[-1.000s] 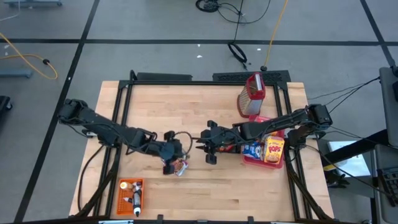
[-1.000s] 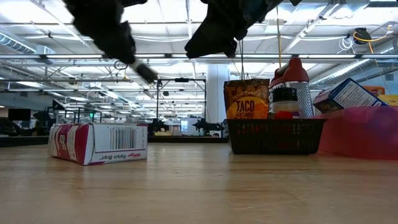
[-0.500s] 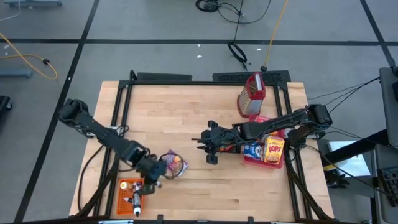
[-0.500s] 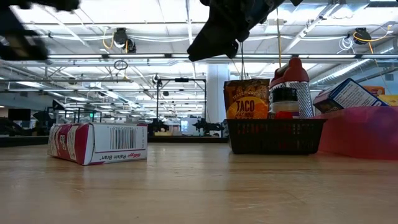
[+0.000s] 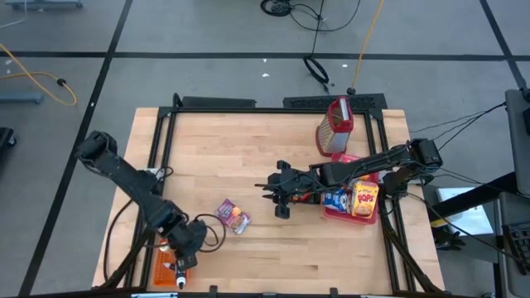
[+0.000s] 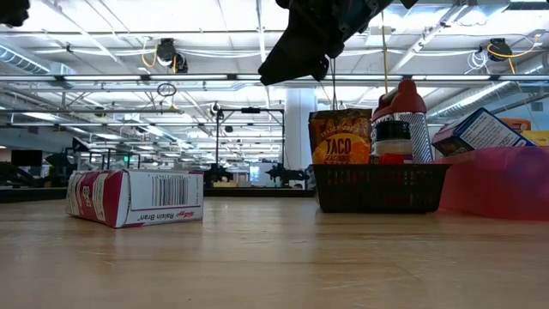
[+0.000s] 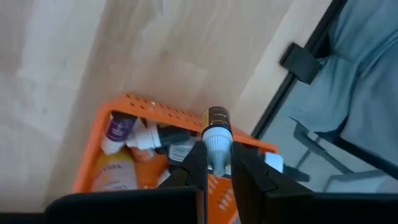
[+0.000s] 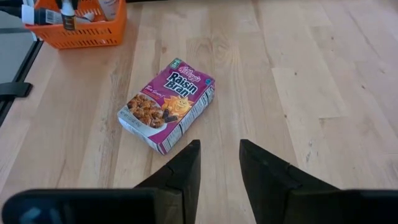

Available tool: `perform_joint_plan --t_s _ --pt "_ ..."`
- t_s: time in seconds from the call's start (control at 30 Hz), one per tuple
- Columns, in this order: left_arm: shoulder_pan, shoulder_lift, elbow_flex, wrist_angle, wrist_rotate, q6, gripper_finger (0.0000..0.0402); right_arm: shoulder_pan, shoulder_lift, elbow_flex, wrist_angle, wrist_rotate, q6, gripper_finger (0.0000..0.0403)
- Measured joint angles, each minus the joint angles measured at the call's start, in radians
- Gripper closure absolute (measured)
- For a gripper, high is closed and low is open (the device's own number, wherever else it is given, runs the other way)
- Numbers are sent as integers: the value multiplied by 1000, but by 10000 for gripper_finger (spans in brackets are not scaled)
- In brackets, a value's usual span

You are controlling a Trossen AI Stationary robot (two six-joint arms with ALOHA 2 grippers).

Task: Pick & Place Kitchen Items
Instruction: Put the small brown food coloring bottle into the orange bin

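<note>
My left gripper (image 5: 184, 251) hangs over the orange crate (image 5: 172, 263) at the table's near left corner, shut on a small bottle (image 7: 217, 132) with a white cap. Several small bottles lie in the crate (image 7: 158, 163). A purple Raisin Bran box (image 5: 233, 217) lies flat on the table, to the right of the crate. My right gripper (image 5: 270, 197) stands open in the air mid-table, to the right of the box (image 8: 166, 104), with nothing between its fingers. My left gripper pinches the small bottle between its two fingers, by its ribbed white cap (image 7: 217, 151). The fingers come from above, slanting down. The dark body sticks out past the fingertips, and the bottle is clear above the crate.
A black mesh basket (image 5: 334, 128) with a taco packet and a black-topped bottle stands at the far right. To the right of it a red tray (image 5: 331, 211) holds boxes. Bare wood lies between the box and the table's near edge.
My left gripper has swung from beside the Raisin Bran box toward the table's near left corner and now hangs over the orange crate; its wrist has rolled on the way. The box lies where it was.
</note>
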Motion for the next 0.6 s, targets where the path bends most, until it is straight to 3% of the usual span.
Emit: perform_joint_plan --t_s 0.2,0.6 --pt "-30 0 0 4 26 -57 368 0 0 0 0 0 0 298" --pt "-19 -19 0 24 23 3 380 0 0 0 2 0 -11 298"
